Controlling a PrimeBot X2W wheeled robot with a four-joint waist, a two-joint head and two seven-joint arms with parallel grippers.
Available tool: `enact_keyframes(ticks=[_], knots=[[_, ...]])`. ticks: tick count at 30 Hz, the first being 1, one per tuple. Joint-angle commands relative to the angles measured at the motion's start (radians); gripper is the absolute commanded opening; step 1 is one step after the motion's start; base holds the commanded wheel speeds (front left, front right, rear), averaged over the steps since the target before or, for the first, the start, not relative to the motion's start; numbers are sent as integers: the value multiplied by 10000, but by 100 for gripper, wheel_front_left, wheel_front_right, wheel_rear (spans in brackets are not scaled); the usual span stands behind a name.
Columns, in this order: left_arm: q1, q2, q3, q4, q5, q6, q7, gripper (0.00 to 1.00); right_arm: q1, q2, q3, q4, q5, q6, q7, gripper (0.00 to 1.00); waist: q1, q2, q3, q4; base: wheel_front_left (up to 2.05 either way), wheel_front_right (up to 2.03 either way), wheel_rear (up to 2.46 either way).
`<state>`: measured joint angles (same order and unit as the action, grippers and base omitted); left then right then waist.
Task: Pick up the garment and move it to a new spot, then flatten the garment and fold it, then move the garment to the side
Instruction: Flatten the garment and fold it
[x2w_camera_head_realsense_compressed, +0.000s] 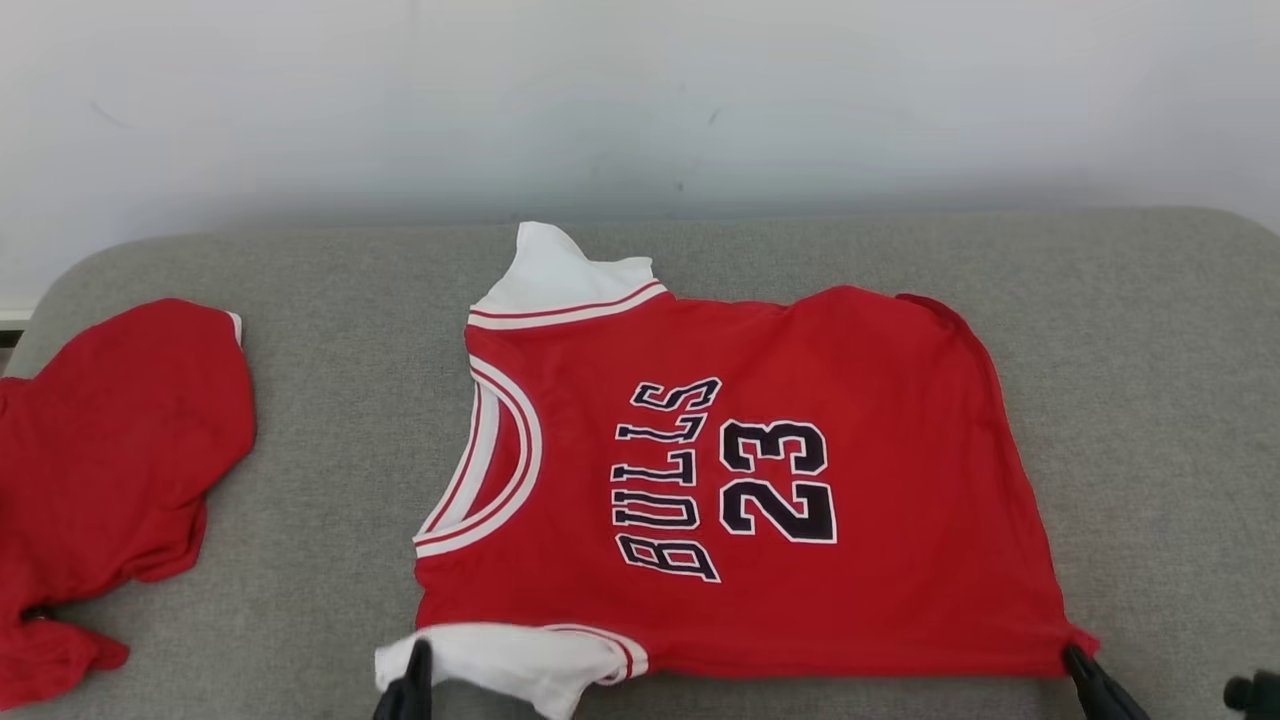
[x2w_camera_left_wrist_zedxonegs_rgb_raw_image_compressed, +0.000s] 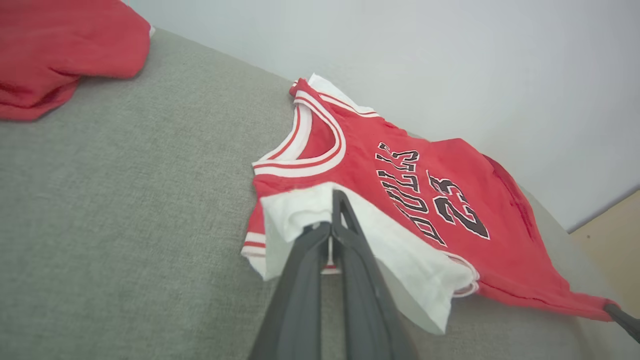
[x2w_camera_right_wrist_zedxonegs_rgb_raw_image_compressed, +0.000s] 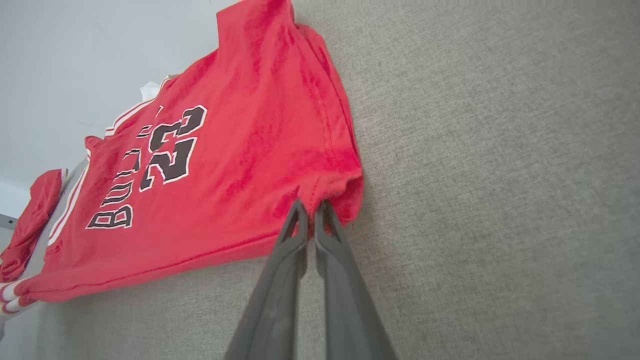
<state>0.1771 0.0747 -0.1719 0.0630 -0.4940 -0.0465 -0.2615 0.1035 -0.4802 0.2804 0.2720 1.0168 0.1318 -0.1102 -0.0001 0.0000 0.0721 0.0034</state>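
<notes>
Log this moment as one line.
jersey: spread print-up on grey cushion | left gripper: shut on its white sleeve | right gripper: shut on its hem corner | red garment: bunched at cushion's left edge

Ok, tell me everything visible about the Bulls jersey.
The jersey is red fabric with white sleeves, striped neck trim and dark "BULLS 23" lettering. It lies spread nearly flat, neck toward the robot's left, on the grey cushion. The left hand is shut on its near white sleeve; the right hand on its near hem corner.
</notes>
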Motion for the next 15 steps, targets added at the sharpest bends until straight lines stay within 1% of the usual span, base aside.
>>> enact_keyframes(ticks=[1,3,5,6,8,12,15], knots=[[-277,97,-34,28,80,-67,65,0,-149,76,-126,-58,-118,-24,105,0,1,0,91,-35,0,0,0],[-1213,421,-238,256,300,-261,368,0,-565,446,-657,-226,-574,-24,854,0,1,0,319,-79,0,0,0],[-1750,585,-254,474,322,-339,509,0,-802,635,-957,-253,-658,-24,1216,0,1,0,424,-100,0,0,0],[-1750,585,-254,474,322,-339,509,0,-802,635,-957,-253,-658,-24,1216,0,1,0,424,-100,0,0,0],[-2320,728,-300,785,293,-435,673,0,-1107,810,-1197,-280,-766,-24,1582,0,1,0,542,-154,0,0,0],[-3407,1006,-454,1662,361,-588,907,0,-1820,1175,-1565,-121,-1031,-24,2234,0,1,0,715,-313,0,0,0],[-4123,1086,-626,2385,369,-663,895,0,-2403,1384,-1709,176,-1284,-24,2562,0,1,0,801,-405,0,0,0]])
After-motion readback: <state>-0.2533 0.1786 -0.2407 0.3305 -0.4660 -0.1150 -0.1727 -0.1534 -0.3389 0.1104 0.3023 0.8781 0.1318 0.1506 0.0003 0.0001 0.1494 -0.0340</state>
